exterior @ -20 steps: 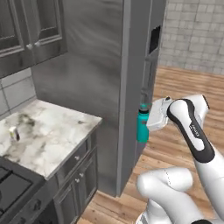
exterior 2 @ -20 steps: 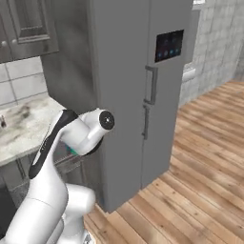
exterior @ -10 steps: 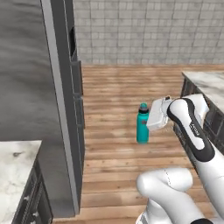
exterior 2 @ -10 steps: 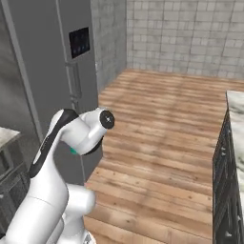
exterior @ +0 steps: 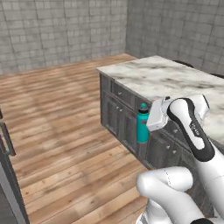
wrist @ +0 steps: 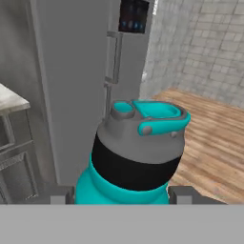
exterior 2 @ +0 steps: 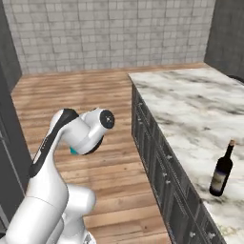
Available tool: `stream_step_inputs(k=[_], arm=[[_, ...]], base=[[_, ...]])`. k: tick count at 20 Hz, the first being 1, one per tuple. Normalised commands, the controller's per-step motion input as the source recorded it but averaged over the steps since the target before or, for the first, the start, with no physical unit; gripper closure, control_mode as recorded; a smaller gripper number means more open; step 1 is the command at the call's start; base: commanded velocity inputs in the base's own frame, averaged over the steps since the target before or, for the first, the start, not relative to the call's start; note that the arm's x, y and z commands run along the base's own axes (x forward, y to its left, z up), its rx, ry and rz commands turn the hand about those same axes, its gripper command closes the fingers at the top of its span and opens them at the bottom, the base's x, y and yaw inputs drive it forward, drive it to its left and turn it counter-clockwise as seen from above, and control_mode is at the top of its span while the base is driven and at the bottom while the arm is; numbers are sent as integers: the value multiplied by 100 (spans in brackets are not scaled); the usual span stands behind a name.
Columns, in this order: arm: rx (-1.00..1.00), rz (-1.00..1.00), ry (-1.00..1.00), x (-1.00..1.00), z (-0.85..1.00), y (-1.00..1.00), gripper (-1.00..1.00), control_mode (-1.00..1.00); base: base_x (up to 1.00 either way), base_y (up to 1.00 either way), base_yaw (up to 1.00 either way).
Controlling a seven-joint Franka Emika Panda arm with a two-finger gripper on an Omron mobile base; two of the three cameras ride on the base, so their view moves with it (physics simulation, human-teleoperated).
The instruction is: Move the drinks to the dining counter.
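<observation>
A teal water bottle (exterior: 142,127) with a grey and black collar hangs upright in the air, and my gripper (exterior: 145,127) is shut on its body. In the hand view the teal water bottle (wrist: 136,159) stands between the two dark fingertips (wrist: 62,195), its teal cap loop on top. A sliver of that teal water bottle (exterior 2: 74,151) peeks out behind the arm in the right base view. The dining counter (exterior: 166,76), a long marble slab on a grey base, lies just right of the bottle. On the dining counter (exterior 2: 190,109) stands a dark wine bottle (exterior 2: 222,170), near its front.
The grey fridge (wrist: 81,66) with a door panel rises behind the bottle in the hand view, beside a small marble worktop (wrist: 9,99) with drawers. Its edge (exterior: 6,175) shows at lower left. Open wooden floor (exterior: 65,113) stretches to the grey tiled walls.
Both base views have swung from the fridge to the marble island, so the camera turned with the base. The teal bottle stays in the same grip.
</observation>
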Motion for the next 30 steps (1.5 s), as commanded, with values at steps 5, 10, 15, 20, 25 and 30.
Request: stream_step_inputs(k=[5, 10, 15, 20, 25, 30], arm=[[0, 0, 0, 0, 0, 0, 100, 100], [0, 0, 0, 0, 0, 0, 100, 100], [0, 0, 0, 0, 0, 0, 100, 100], [0, 0, 0, 0, 0, 0, 100, 100], [0, 0, 0, 0, 0, 0, 100, 100], [0, 0, 0, 0, 0, 0, 100, 100]], base=[[-52, 4, -68], [0, 41, -53], [-85, -15, -36], [-17, -86, 25], [-5, -100, 41], [18, -100, 35]])
